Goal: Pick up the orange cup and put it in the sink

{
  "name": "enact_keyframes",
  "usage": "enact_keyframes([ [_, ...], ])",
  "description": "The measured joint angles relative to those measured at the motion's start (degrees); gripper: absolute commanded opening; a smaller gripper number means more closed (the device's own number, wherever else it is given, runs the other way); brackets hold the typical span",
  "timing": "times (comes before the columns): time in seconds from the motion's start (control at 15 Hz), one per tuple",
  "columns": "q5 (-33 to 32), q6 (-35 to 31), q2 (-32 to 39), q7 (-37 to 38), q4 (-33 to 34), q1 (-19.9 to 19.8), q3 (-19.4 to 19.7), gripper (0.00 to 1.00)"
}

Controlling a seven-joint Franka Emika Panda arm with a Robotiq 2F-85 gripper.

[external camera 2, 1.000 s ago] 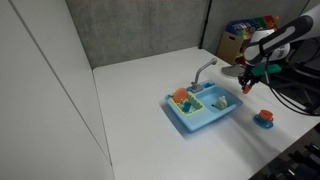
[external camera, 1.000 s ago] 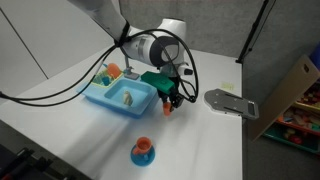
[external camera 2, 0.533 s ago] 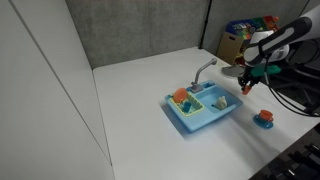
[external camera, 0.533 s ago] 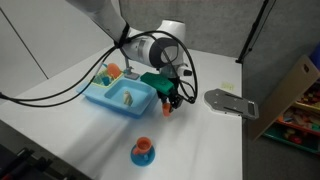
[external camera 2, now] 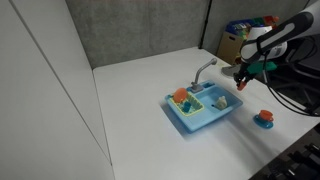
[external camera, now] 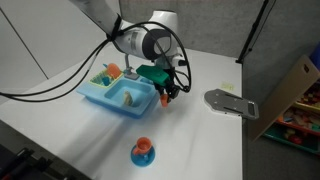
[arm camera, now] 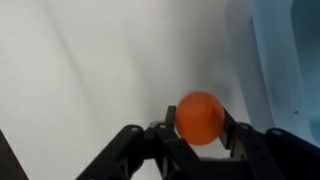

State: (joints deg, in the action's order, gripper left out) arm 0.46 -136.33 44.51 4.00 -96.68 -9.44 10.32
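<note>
My gripper point(arm camera: 200, 128) is shut on a round orange cup point(arm camera: 200, 117), held between both fingers in the wrist view. In both exterior views the gripper point(external camera: 167, 92) point(external camera 2: 242, 80) hangs in the air with the cup point(external camera: 167, 98), just beside the near end of the blue toy sink point(external camera: 104, 99) point(external camera 2: 200, 120). The sink's pale blue edge point(arm camera: 292, 60) shows at the right of the wrist view. A second orange cup point(external camera: 143, 146) point(external camera 2: 264, 115) stands on a small blue saucer on the table, apart from the gripper.
The sink holds an orange item point(external camera: 113, 71) in the yellow dish rack, a pale item point(external camera: 127, 97) in the basin, and a grey faucet point(external camera 2: 203, 70). A flat grey object point(external camera: 230, 102) lies on the table. A shelf of toys point(external camera: 300, 100) stands past the table edge.
My gripper has risen with the orange cup and shifted a little toward the sink. The cup on the saucer has not moved.
</note>
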Motion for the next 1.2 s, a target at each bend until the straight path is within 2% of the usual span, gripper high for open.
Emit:
enact_keyframes([
  [0.4, -0.71, 0.12, -6.4, -0.94, -3.76, 1.35, -0.78, 0.17],
  [1.2, -0.71, 0.17, -9.88, -6.88, -7.18, 4.32, -7.9, 0.17],
])
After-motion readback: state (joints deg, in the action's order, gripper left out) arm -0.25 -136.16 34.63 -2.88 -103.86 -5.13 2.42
